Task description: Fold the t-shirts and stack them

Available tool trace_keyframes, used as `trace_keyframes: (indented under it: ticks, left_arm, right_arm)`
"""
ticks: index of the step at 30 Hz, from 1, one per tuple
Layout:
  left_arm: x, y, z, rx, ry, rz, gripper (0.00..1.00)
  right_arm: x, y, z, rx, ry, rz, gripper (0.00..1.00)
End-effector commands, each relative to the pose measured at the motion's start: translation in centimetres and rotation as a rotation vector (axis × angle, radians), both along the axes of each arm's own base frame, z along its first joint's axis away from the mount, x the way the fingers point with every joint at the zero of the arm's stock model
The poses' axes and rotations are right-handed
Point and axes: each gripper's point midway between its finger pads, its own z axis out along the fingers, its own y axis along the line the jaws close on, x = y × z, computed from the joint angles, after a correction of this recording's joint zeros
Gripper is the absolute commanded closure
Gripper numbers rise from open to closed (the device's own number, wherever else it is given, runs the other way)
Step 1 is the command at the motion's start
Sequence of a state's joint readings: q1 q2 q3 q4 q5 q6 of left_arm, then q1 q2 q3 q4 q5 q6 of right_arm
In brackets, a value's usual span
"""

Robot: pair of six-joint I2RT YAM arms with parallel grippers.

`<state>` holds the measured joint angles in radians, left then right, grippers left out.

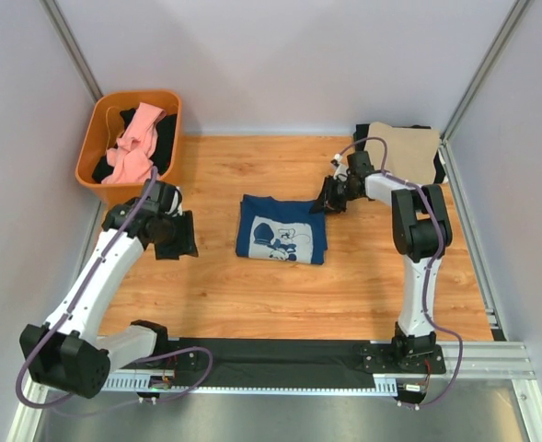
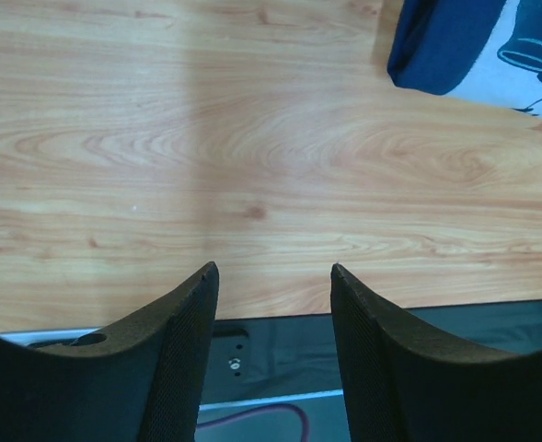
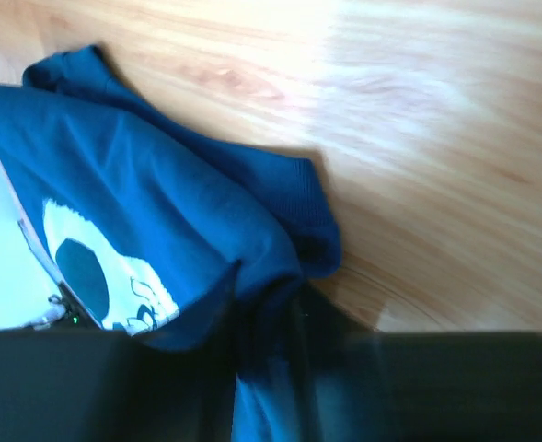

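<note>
Nearest us, our left hand hangs with its fingers wide apart over bare desk, just left of the navy tee, which lies folded mid-desk, print up. Our right hand looks pinched on that tee's far right corner. To do this well, we should lift low, keep the fold flat, and carry it toward the tan tee at the far right. The pink tee lies in the basket, far left.

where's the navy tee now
In the top view the navy tee lies folded in the middle of the table, its far corner at the right gripper.
</note>
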<state>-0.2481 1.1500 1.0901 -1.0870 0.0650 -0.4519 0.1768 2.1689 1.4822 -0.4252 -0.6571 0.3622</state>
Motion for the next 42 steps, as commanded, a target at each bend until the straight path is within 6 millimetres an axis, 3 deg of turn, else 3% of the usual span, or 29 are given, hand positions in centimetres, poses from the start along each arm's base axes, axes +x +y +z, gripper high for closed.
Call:
trace_keyframes:
  ticks: [1, 4, 11, 12, 14, 15, 19, 24, 25, 32, 42]
  left_arm:
    - [-0.5, 1.5, 0.5, 0.064, -0.065, -0.017, 0.41]
    - [-1.2, 2.9, 1.0, 0.120, -0.118, 0.005, 0.43]
    - [-1.7, 3.4, 3.4, 0.092, -0.267, 0.038, 0.44]
    - [-1.6, 3.3, 3.6, 0.088, -0.285, 0.040, 0.44]
    - [-1.8, 3.5, 4.3, 0.078, -0.330, 0.056, 0.44]
    - [-1.7, 3.7, 4.4, 0.077, -0.350, 0.070, 0.44]
    - [-2.1, 4.0, 6.0, 0.041, -0.489, 0.100, 0.44]
    - [-2.3, 4.6, 6.5, 0.034, -0.574, 0.143, 0.43]
    - [-2.4, 4.7, 6.6, 0.034, -0.583, 0.146, 0.43]
    - [-2.3, 4.7, 6.3, 0.041, -0.566, 0.150, 0.43]
    - [-2.0, 4.6, 5.8, 0.049, -0.537, 0.143, 0.44]
  right_arm:
    - [-1.2, 0.9, -1.4, 0.027, 0.012, 0.031, 0.87]
    - [-1.1, 0.9, 0.0, 0.032, -0.027, 0.046, 1.00]
    - [-0.7, -0.9, 5.9, -0.091, -0.164, 0.102, 1.00]
    - [-0.1, -1.1, 7.8, -0.103, -0.213, 0.105, 1.00]
    - [-0.1, -2.1, 8.9, -0.166, -0.232, 0.104, 1.00]
    - [0.5, -2.6, 10.7, -0.180, -0.273, 0.092, 1.00]
    - [1.6, -5.0, 14.5, -0.245, -0.330, 0.044, 1.00]
    - [3.5, -7.8, 19.7, -0.315, -0.442, -0.020, 1.00]
    - [3.9, -8.2, 21.6, -0.325, -0.481, -0.032, 1.00]
    - [6.3, -12.0, 26.5, -0.421, -0.602, -0.107, 1.00]
    - [8.3, -16.9, 30.2, -0.445, -0.696, -0.188, 1.00]
